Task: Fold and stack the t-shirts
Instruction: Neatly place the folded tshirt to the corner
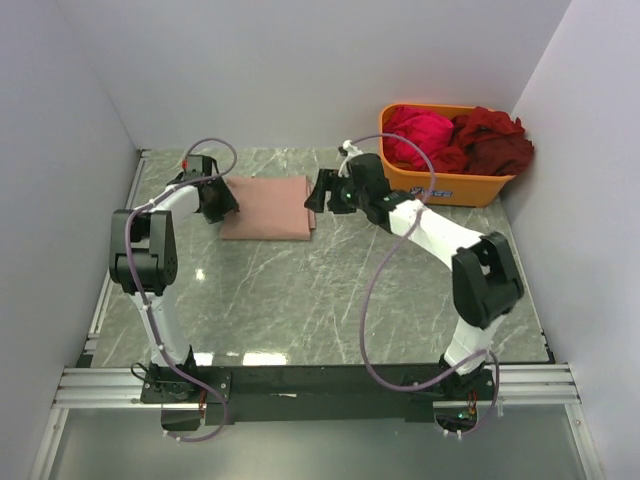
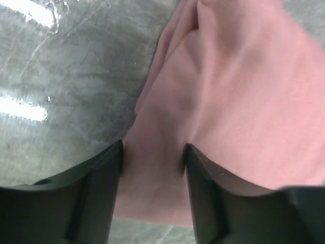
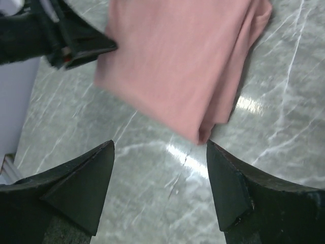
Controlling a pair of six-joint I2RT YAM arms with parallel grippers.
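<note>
A dusty salmon-pink t-shirt (image 1: 265,207) lies folded into a rectangle on the far left part of the table. My left gripper (image 1: 215,200) is at its left edge. In the left wrist view the gripper (image 2: 152,152) is open, with the pink cloth (image 2: 238,91) lying between and beyond the fingers. My right gripper (image 1: 315,192) is at the shirt's right edge. In the right wrist view it (image 3: 160,147) is open and empty over bare table, with a corner of the folded shirt (image 3: 177,61) just ahead of its right fingertip. A magenta t-shirt (image 1: 415,135) and a dark red t-shirt (image 1: 492,140) lie bunched in the tub.
An orange plastic tub (image 1: 445,186) stands at the back right, close behind the right arm. White walls close in the table at the left, back and right. The table (image 1: 300,300) is grey marble-patterned. The left gripper also shows in the right wrist view (image 3: 76,38).
</note>
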